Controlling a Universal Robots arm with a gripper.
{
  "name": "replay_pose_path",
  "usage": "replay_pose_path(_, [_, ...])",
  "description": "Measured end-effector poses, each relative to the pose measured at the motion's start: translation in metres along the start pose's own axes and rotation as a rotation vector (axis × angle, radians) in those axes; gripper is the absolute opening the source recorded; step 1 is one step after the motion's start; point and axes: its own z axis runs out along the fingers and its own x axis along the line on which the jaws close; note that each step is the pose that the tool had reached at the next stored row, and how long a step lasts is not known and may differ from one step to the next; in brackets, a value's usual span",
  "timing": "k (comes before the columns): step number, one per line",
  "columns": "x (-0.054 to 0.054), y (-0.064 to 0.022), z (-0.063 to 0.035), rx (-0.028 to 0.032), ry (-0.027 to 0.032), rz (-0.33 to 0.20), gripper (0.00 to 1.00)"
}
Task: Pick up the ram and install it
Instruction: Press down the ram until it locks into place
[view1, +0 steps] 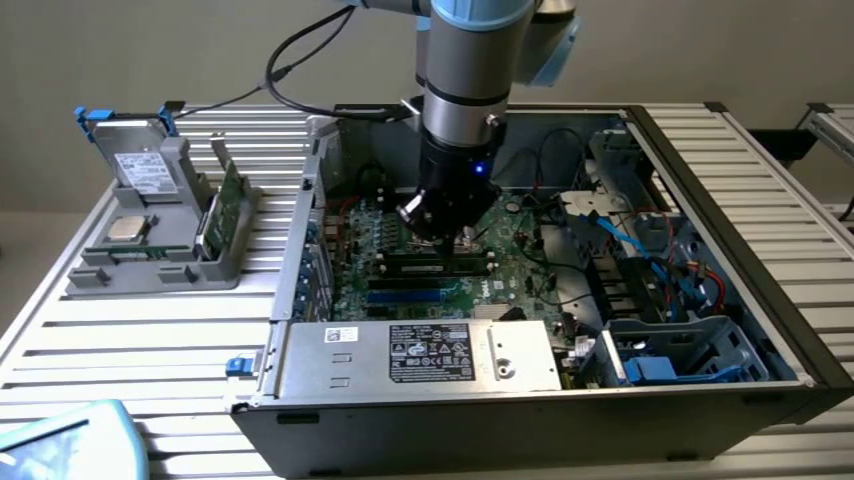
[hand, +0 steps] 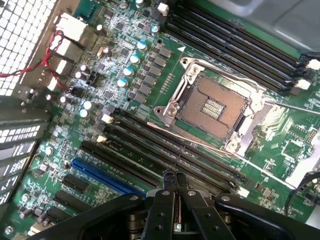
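My gripper reaches down into the open computer case, low over the motherboard. In the wrist view its black fingers are pressed together, shut on nothing, with their tips right above the row of long black memory slots. A long, thin dark strip that looks like the ram lies along one slot just under the fingertips. I cannot tell whether it is fully seated.
The bare processor socket lies beside the slots, and a blue slot on their other side. A silver power supply fills the case front. On the exterior view's left, a grey holder carries a green card, a silver chip and a drive.
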Motion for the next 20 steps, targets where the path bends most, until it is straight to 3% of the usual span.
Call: replay_pose_path(20, [0.0, 0.0, 0.0, -0.0101, -0.0078, 0.307, 0.11])
